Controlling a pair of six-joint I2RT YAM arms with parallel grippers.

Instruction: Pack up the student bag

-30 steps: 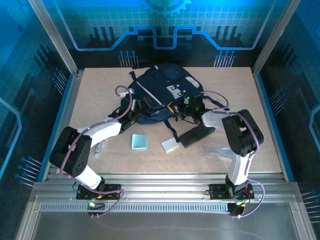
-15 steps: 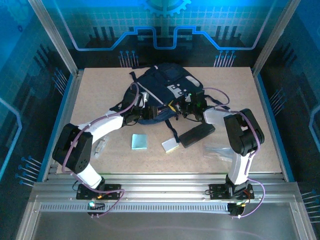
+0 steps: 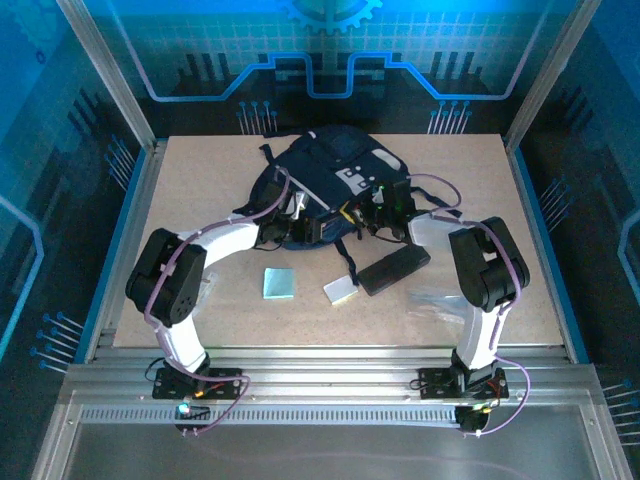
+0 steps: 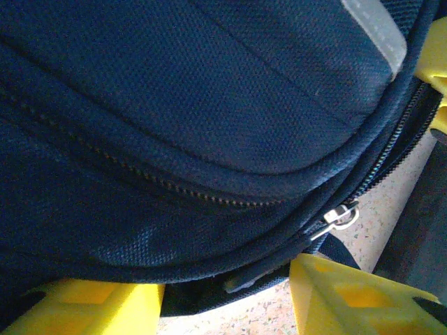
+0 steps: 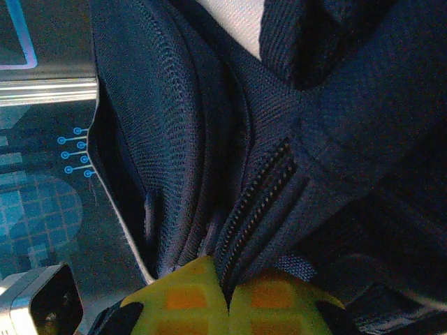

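The student bag (image 3: 335,170) lies at the far centre of the desk (image 3: 190,190). The right end effector (image 5: 229,289) is clamped on its fabric beside a zip. The left end effector (image 4: 227,300), fingers apart, straddles the bag's edge near the zip pull (image 4: 340,218). The step in hand looks like opening the bag, so the left probably needs to grip that pull next.

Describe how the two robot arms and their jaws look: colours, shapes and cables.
The left arm and right arm match: white tubular links between bulky black joint housings. A purple cable loops along each. The jaws are bright yellow blocks with squarish recesses moulded in.
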